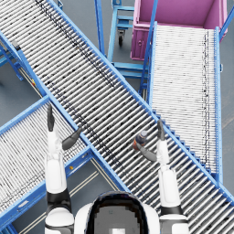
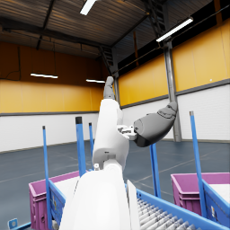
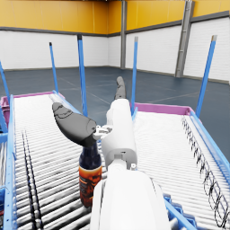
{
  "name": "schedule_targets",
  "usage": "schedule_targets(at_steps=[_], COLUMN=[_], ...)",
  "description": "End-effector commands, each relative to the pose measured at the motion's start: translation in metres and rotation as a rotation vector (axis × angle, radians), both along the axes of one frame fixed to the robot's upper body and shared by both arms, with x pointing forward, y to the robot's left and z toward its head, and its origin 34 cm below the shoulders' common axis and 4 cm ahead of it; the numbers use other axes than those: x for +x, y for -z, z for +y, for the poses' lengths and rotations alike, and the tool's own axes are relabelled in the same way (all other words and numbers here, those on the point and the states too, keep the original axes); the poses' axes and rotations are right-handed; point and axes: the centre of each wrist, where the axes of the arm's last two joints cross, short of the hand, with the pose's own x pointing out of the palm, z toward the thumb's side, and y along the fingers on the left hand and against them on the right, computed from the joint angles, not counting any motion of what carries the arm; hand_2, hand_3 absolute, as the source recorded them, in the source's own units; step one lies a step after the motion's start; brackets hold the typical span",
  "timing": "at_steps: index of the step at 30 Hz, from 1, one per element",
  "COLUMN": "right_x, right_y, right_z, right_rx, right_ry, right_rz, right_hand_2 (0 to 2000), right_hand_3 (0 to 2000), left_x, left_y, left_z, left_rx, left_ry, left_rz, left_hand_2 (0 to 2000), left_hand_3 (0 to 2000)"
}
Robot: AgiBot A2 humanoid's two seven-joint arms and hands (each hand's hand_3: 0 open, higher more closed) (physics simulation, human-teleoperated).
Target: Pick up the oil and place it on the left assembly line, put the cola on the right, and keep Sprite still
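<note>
Steel-grey rollers in blue frames: 3 conveyor lines, with the middle line running diagonal. 1 bottle, dark w/ orange-red label, stands upright on middle line. R hand is over middle line, fingers spread, thumb just beside bottle, nothing gripped; contact unclear. L hand is off middle line's left edge, spread wide, empty. 1 pink crate sits beyond middle line's right side.

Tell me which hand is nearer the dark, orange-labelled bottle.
Right. The right hand is just beside the dark orange-labelled bottle; the left hand is far off on its other side.
</note>
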Motion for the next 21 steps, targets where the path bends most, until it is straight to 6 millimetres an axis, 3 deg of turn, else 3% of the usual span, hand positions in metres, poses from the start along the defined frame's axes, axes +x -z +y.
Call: schedule_targets(at_steps=[1, 8, 14, 21], right_x=[0.005, 0.040, 0.064, 0.092], right_y=[0.025, 0.073, 0.092, 0.110], right_z=[0.010, 0.027, 0.049, 0.052], right_rx=[-0.011, -0.014, -0.027, -0.026], right_ry=[-0.037, -0.052, -0.086, -0.056], right_rz=[0.096, 0.288, 0.384, 0.493], right_hand_2=[0, 0, 0, 0], right_hand_3=[0, 0, 0, 0], left_x=[-0.002, 0.001, 0.006, 0.006], left_y=[-0.004, 0.001, 0.005, 0.006], left_z=[-0.001, -0.007, -0.005, -0.003], left_rx=[0.002, 0.004, -0.007, -0.016], left_ry=[0.003, 0.025, 0.018, 0.010], left_rz=[-0.018, 0.006, 0.028, 0.031], left_hand_2=[0, 0, 0, 0], left_hand_3=[0, 0, 0, 0])
